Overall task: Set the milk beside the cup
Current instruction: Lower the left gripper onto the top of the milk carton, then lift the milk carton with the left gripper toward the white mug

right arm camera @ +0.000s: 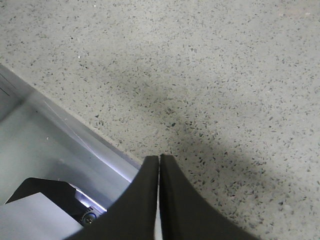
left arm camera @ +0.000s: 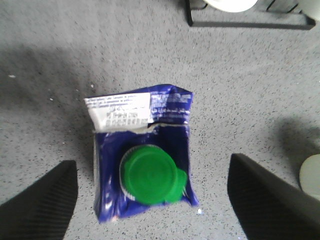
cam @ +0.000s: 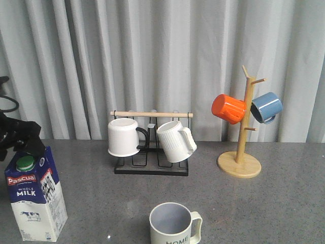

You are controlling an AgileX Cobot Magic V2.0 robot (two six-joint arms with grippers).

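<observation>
Front view: the milk (cam: 36, 197) stands upright at lower left on the table (cam: 274, 203), green cap (cam: 24, 162) on; the cup (cam: 173, 223), nothing visible inside, sits at bottom centre, its base cut off. Left gripper (left arm camera: 150, 197) hangs over the carton, fingers (left arm camera: 37, 205) wide apart, touching nothing. Right gripper (right arm camera: 159, 200) shows fingertips pressed together, holding nothing.

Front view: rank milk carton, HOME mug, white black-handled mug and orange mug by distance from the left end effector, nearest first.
1. Milk carton: directly under the left end effector, at the table's left.
2. White black-handled mug: on the rack, centre-left.
3. HOME mug: front centre of the table.
4. Orange mug: on the wooden mug tree, right.
</observation>
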